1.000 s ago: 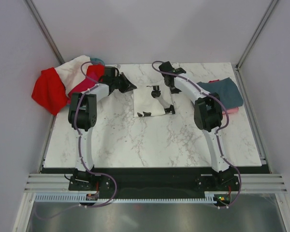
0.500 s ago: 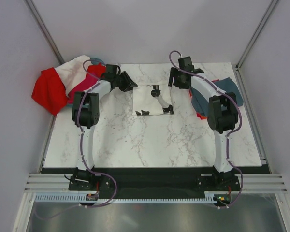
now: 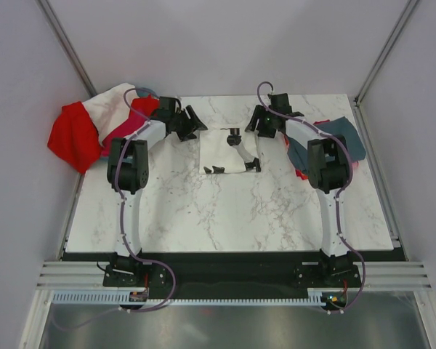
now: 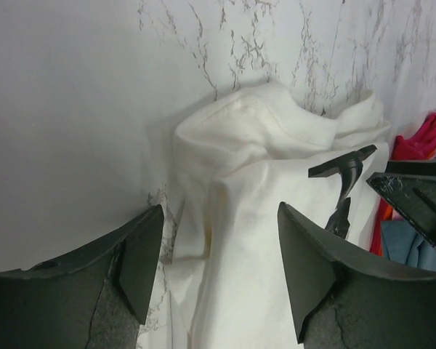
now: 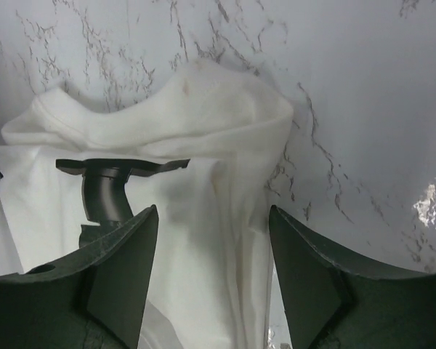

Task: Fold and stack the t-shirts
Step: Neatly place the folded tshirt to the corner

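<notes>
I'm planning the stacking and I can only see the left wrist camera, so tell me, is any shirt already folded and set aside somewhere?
Observer: It looks so. A slate grey-blue shirt lies on a coral pink shirt near the table's right edge.
Operator: Any still unfolded?
Observer: A red shirt, a second white shirt and a magenta shirt are heaped at the far left corner, the red one hanging off the edge.
Operator: And the other arm?
Observer: The right pincer is open and empty, by the centre white shirt's far right corner.
</notes>
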